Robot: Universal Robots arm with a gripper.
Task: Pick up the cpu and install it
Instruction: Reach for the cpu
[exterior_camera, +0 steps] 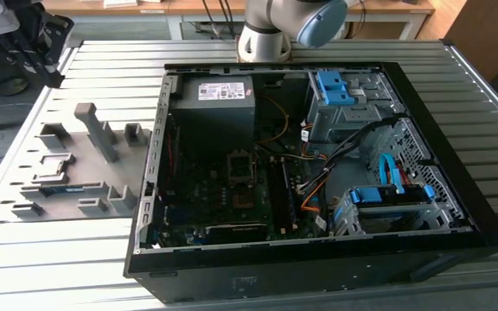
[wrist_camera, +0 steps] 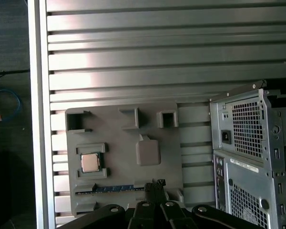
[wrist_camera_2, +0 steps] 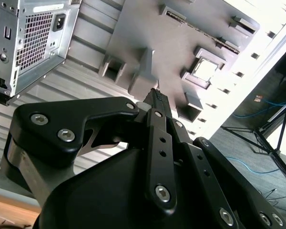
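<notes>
The cpu (wrist_camera: 90,163) is a small square chip with a pale metal top. It lies flat in a square holder on the grey fixture plate (wrist_camera: 124,143), beside the open computer case (exterior_camera: 318,162). In the second wrist view the cpu (wrist_camera_2: 205,69) looks bright. My gripper (wrist_camera: 155,185) hangs well above the plate, off to the side of the cpu, with its black fingers pressed together and nothing between them. The gripper (wrist_camera_2: 157,97) also shows in the second wrist view. The motherboard's socket area (exterior_camera: 240,165) lies inside the case.
A blue-green memory stick (wrist_camera: 118,188) lies in a slot of the plate near the cpu. Upright grey posts (exterior_camera: 98,129) rise from the plate. The case's rear panel (wrist_camera: 250,138) stands next to the plate. The slatted metal table's (wrist_camera: 133,47) edge is close.
</notes>
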